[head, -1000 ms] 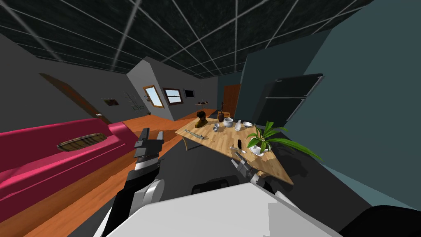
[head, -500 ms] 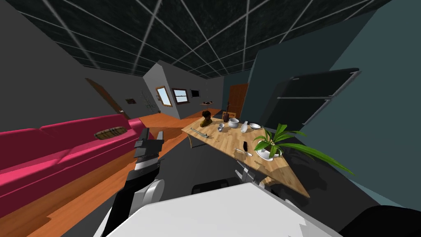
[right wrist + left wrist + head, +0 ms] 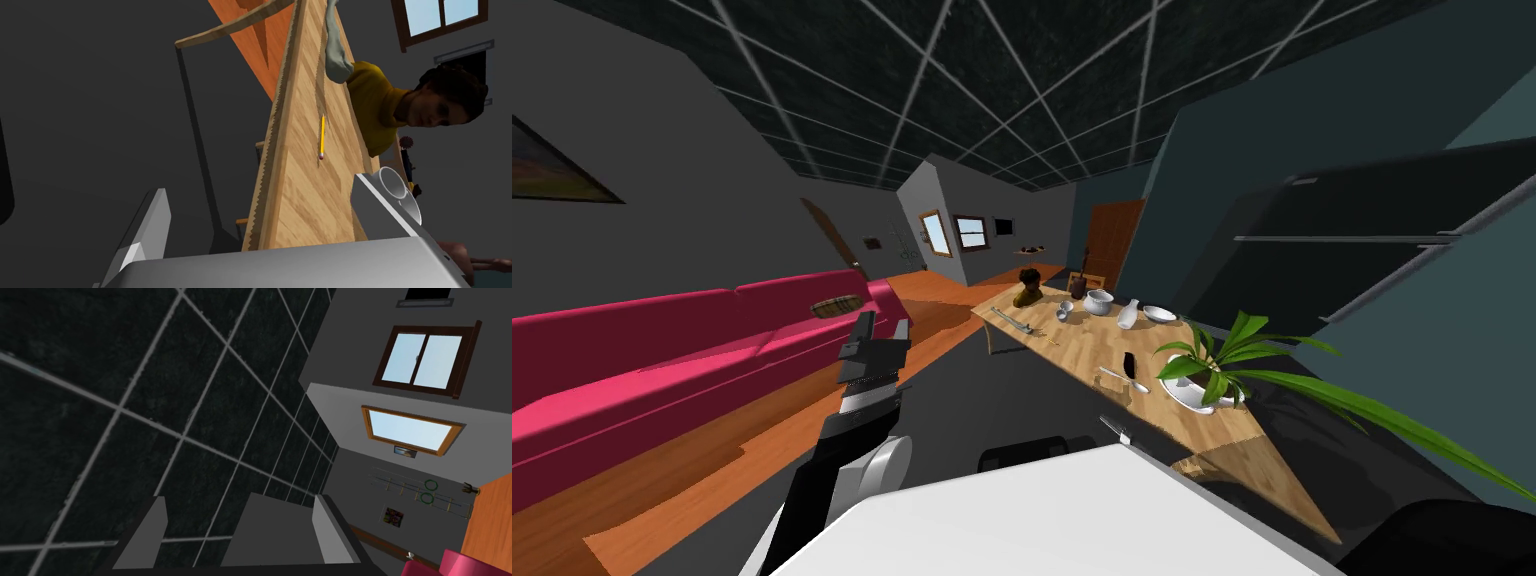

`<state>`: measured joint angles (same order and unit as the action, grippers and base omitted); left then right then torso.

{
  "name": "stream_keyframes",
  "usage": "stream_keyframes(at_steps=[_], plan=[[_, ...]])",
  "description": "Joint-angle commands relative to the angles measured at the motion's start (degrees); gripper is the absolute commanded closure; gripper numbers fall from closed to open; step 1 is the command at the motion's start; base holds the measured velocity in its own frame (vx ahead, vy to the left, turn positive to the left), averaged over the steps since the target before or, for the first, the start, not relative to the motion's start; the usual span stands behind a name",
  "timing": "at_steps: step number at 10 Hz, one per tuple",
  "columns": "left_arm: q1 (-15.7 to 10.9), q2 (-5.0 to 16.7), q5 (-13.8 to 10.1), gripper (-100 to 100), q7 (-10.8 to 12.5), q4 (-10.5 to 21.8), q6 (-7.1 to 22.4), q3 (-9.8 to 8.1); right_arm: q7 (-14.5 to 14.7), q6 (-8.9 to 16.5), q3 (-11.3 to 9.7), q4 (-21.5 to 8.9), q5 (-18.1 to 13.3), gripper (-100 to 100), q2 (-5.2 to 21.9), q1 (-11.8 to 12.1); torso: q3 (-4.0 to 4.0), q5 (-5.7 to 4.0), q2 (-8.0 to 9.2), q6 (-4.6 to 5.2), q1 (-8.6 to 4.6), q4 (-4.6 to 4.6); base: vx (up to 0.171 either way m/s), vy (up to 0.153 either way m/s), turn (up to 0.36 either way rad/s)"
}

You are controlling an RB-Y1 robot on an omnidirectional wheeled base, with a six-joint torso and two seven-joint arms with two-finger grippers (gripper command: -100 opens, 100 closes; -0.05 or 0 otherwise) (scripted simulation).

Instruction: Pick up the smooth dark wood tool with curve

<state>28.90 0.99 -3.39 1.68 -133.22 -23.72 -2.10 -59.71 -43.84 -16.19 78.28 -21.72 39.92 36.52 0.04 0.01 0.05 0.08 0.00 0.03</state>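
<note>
The dark curved tool lies on the light wood table, next to a pale utensil and a potted plant. My right gripper pokes out just above my chest, short of the table's near edge and a little below the tool. In the right wrist view the right gripper is open with nothing in it, facing along the table's edge. My left gripper is raised to the left, over the floor, and is also open with nothing between its fingers.
On the table lie a yellow pencil, a white cup, a bust in a yellow top, bowls and a vase. A pink sofa runs along the left. A dark fridge stands right of the table.
I have moved closer to the table, which now looks larger and further right. My right gripper has dropped lower behind my chest. The left arm holds its pose.
</note>
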Motion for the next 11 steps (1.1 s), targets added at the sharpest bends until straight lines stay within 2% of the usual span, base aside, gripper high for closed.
stream_keyframes(at_steps=[1, 2, 3, 5, 6, 7, 8, 9, 10, 11], plan=[[0.0, 0.0, 0.0, 0, 0.0, 0.0, 0.0, 0.0, -2.9, -0.1, -1.8, -2.9, -2.4, -100, 2.5, -0.1, 0.0, 0.0, 0.0, 0.0, 0.0, 0.0, -0.003, 0.053, 0.284], [0.0, 0.0, 0.0, 0, 0.0, 0.0, 0.0, 0.01, -3.4, -0.1, -1.8, -4.7, -2.4, -100, 2.5, -0.1, 0.0, 0.02, -0.01, -0.06, 0.04, 0.0, 0.002, 0.043, 0.183], [0.0, 0.0, 0.0, 0, 0.0, 0.0, 0.0, 0.0, -5.3, -0.4, -3.3, -6.7, -4.4, -100, 4.8, -0.1, -0.01, 0.01, -0.01, 0.0, 0.02, 0.0, 0.01, 0.044, 0.277], [0.0, 0.0, 0.0, 0, 0.0, 0.0, 0.0, 0.0, -5.9, -0.4, -3.3, -8.2, -4.4, -100, 4.8, -0.1, -0.03, 0.0, -0.05, -0.01, -0.02, -0.01, 0.008, 0.021, 0.082], [0.0, 0.0, 0.0, 0, 0.0, 0.0, 0.0, -0.01, -8.4, -0.5, -4.7, -10.3, -6.4, -100, 7.0, -0.2, -0.02, -0.01, -0.03, 0.02, -0.08, -0.01, 0.006, 0.034, 0.242], [0.0, 0.0, 0.0, 0, 0.0, 0.0, 0.0, 0.0, -8.4, -0.5, -4.7, -11.5, -6.4, -100, 7.0, -0.2, -0.01, 0.0, -0.03, -0.04, -0.03, 0.0, 0.008, 0.027, 0.209], [0.0, 0.0, 0.0, 0, 0.0, 0.0, 0.0, 0.0, -10.4, -0.6, -6.1, -13.7, -8.4, -100, 9.2, -0.3, -0.02, 0.0, -0.04, -0.01, -0.04, 0.0, 0.013, 0.033, 0.285], [0.0, 0.0, 0.0, 0, 0.0, 0.0, 0.0, 0.0, -10.7, -0.6, -6.1, -14.7, -8.4, -100, 9.2, -0.3, -0.04, 0.0, -0.07, -0.05, -0.04, -0.01, 0.017, 0.024, 0.167], [0.0, 0.0, 0.0, 0, 0.0, 0.0, 0.0, 0.0, -12.9, -0.7, -7.5, -16.5, -10.4, -100, 11.2, -0.4, -0.04, 0.01, -0.07, 0.01, -0.05, -0.01, 0.02, 0.032, 0.326], [0.0, 0.0, 0.0, 0, 0.0, 0.0, 0.0, 0.0, -12.9, -0.7, -7.5, -17.2, -10.4, -100, 11.2, -0.4, -0.05, 0.01, -0.09, -0.06, -0.04, -0.01, 0.023, 0.02, 0.125]])
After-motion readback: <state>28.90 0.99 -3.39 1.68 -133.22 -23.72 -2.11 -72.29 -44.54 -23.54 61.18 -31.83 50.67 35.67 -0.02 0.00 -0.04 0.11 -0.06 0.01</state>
